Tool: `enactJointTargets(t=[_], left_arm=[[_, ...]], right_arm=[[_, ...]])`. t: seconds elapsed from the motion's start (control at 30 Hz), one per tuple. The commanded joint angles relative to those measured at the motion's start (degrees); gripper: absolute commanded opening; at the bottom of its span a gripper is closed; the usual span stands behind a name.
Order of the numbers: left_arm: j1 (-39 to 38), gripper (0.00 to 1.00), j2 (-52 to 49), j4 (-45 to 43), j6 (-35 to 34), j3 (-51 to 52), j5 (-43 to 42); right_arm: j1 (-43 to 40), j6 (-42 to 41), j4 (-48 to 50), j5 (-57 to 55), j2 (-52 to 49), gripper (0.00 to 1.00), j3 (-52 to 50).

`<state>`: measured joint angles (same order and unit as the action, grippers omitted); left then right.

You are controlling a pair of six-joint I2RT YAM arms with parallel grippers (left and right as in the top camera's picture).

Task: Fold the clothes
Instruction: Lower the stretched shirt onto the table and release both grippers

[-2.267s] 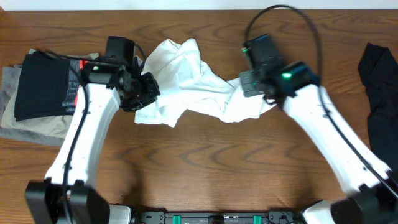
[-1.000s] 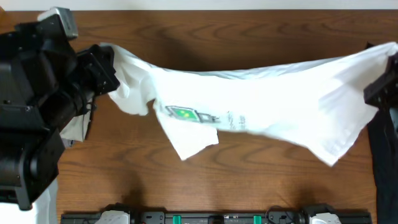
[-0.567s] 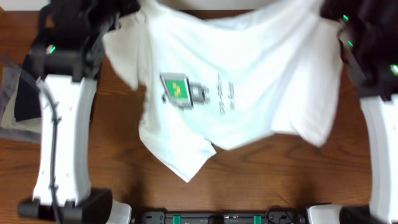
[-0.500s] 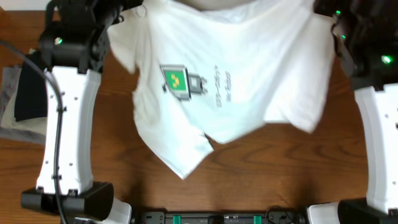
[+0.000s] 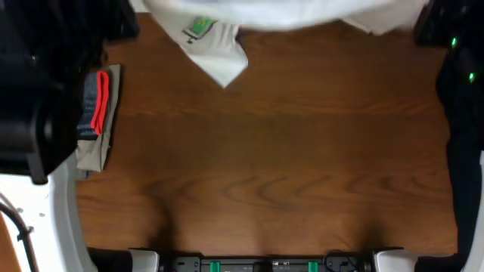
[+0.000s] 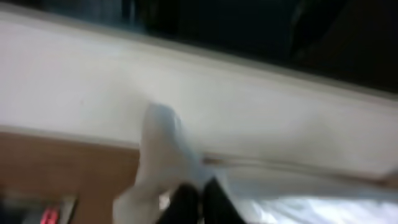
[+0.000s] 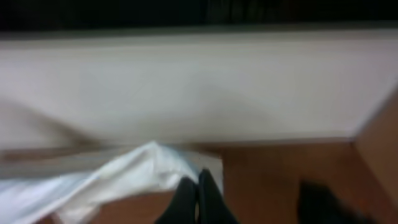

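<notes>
The clothes, a white T-shirt (image 5: 287, 15) with a small green print (image 5: 199, 26), are stretched in a band across the far edge of the table. One sleeve (image 5: 223, 64) hangs down toward the wood. My left gripper (image 6: 200, 196) is shut, with white cloth (image 6: 158, 155) bunched around its tips. In the right wrist view my right gripper (image 7: 198, 190) is shut at the shirt's edge (image 7: 137, 171). In the overhead view both arms are raised at the sides: the left arm (image 5: 45, 83) and the right arm (image 5: 457, 45). Their fingers are hidden there.
A stack of folded garments with a red-and-grey band (image 5: 98, 113) lies at the left, partly under my left arm. A dark garment (image 5: 463, 174) lies along the right edge. Bare brown table top (image 5: 272, 166) fills the middle and front. A pale wall (image 7: 186, 81) stands behind the table.
Both arms have lifted the shirt, spread it wide between them and carried it toward the far edge. Only its lower part now shows in the overhead view.
</notes>
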<state>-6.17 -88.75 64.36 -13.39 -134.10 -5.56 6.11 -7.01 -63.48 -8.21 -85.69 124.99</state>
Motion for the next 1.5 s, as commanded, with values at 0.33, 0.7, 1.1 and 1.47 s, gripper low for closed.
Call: enactJointTargets(t=[0.33, 0.7, 1.1, 1.47], left_arm=[[0.0, 0.22, -18.1, 32.2, -5.7, 9.3, -4.2], [-0.1, 0.8, -21.6, 26.9, -1.7, 24.2, -4.3], [0.2, 0.7, -21.9, 10.7, -2.1, 38.1, -4.3], [5.9, 0.7, -25.3, 6.9, -3.6, 41.3, -4.3]], right_arm=[[-0.1, -8.8, -19.1, 12.9, -4.5, 0.2, -16.9], [-0.6, -8.9, -15.6, 14.3, -4.5, 0.69, -28.0], [-0.1, -11.8, -12.0, 16.5, -5.5, 0.35, -39.7], [0.0, -16.0, -3.8, 27.8, -5.5, 0.5, -59.3]])
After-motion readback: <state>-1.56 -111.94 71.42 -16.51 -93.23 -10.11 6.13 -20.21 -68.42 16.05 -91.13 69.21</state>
